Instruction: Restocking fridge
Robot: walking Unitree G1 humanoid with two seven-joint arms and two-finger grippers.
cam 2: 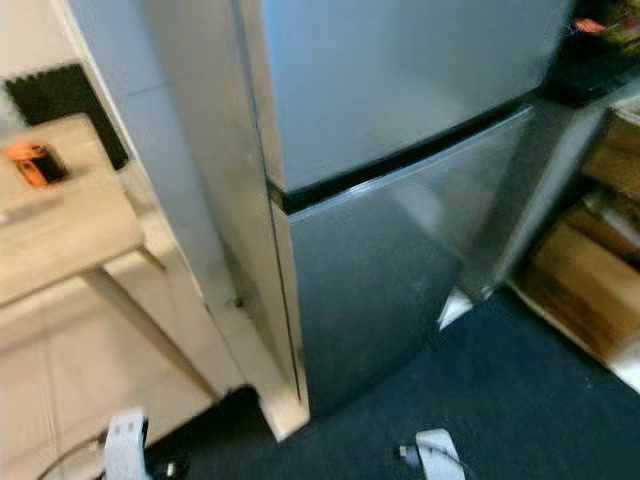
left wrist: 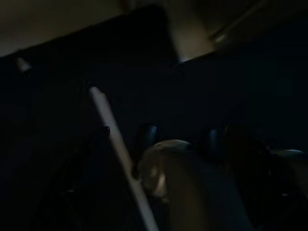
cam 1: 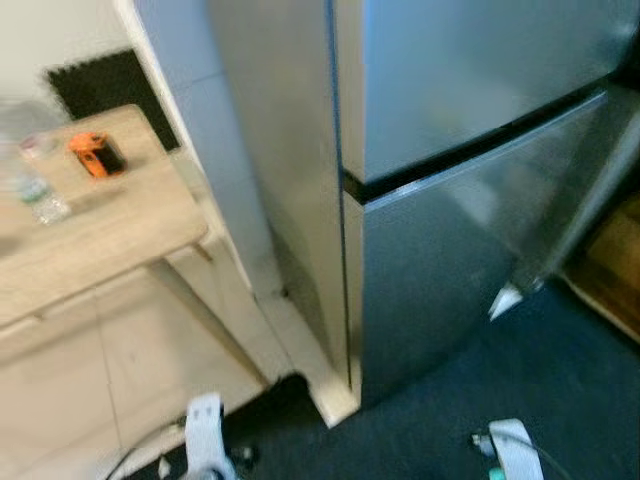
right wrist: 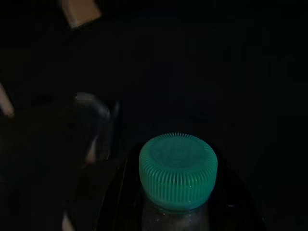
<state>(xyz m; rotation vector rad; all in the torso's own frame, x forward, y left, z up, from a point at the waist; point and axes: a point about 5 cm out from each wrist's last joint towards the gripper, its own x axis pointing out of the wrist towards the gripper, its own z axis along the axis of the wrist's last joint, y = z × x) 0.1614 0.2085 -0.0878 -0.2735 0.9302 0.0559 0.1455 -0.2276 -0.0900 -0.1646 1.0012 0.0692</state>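
The steel fridge [cam 1: 440,270] stands straight ahead with both doors closed and a dark seam [cam 1: 470,150] between the upper and lower door. My two arms hang low in front of it, the left wrist [cam 1: 205,430] and the right wrist [cam 1: 515,445] at the bottom edge. In the dark right wrist view a clear bottle with a ribbed green cap [right wrist: 178,166] sits between the black fingers of my right gripper [right wrist: 175,211]. The left wrist view is very dark, and my left gripper [left wrist: 180,139] is only a vague shape.
A light wooden table [cam 1: 100,220] stands to the left with an orange device [cam 1: 95,153] and a clear bottle [cam 1: 30,185] on it. Cardboard boxes [cam 2: 590,280] sit on low shelves right of the fridge. Dark blue carpet [cam 1: 560,380] lies before the fridge, with pale tiles under the table.
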